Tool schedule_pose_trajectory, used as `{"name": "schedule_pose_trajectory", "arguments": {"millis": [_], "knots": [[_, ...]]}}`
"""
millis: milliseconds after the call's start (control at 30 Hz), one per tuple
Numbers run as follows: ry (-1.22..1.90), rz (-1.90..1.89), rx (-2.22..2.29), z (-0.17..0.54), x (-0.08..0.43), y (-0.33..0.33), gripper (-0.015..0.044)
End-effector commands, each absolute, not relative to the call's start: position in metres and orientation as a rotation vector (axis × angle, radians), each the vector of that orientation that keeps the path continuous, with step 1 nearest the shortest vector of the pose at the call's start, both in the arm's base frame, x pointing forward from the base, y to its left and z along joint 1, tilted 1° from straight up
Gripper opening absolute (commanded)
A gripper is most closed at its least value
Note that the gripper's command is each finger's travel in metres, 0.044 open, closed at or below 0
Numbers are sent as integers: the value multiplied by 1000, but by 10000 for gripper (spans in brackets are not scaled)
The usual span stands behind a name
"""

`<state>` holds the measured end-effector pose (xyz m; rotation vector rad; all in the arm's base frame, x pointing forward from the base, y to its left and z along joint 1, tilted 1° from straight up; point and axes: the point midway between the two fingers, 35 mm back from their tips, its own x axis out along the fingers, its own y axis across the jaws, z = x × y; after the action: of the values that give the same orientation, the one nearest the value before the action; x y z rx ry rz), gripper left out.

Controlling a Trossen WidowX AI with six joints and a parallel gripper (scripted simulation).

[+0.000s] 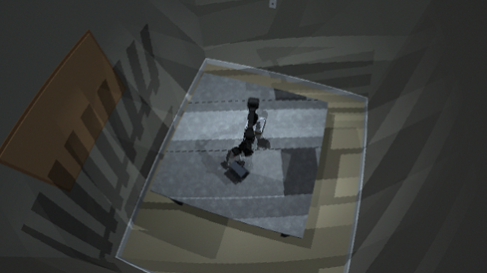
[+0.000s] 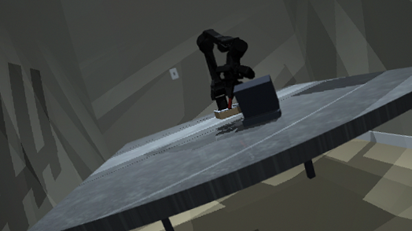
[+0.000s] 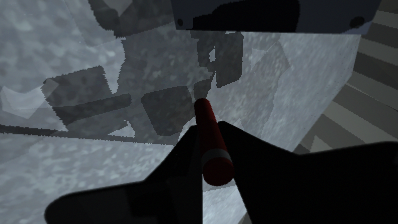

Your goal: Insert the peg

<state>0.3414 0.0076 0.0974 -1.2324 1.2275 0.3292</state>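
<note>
The claw (image 1: 234, 154) (image 2: 230, 92) (image 3: 208, 129) is clenched on the red peg (image 2: 230, 103) (image 3: 214, 140), with one dark finger on each side of it. In the wrist view the peg runs lengthwise between the fingers: its near end, round and ringed by a pale grey band, sits between the broader parts of the fingers, while the narrower-looking far end sticks out past the fingertips towards the table (image 1: 305, 204) (image 2: 130, 193) (image 3: 85, 165). The peg is a plain round rod, with no flat sides showing.

From outside, the peg shows as a short, slightly tilted red strip under the claw, just beside the dark blue-grey block (image 1: 238, 171) (image 2: 257, 98) (image 3: 275, 15). The peg is outside the block in the wrist view, where the block's edge crosses the top, beyond the peg's far end, with a gap of table surface showing between them. Two dark round spots mark the block near its corners; I cannot make out the hole itself.

The black arm (image 1: 249, 134) (image 2: 239, 47) bends over the table, reaching towards the block. A tan wooden piece (image 2: 227, 113) shows low behind the peg in the outside view, partly hidden by the block
</note>
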Motion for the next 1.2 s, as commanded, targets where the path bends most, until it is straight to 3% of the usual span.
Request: {"name": "schedule_pose_trajectory", "arguments": {"millis": [0, 1167], "knots": [[1208, 327, -1271, 98, 342, 12, 0], [1050, 290, -1510, 101, 342, 52, 0]]}}
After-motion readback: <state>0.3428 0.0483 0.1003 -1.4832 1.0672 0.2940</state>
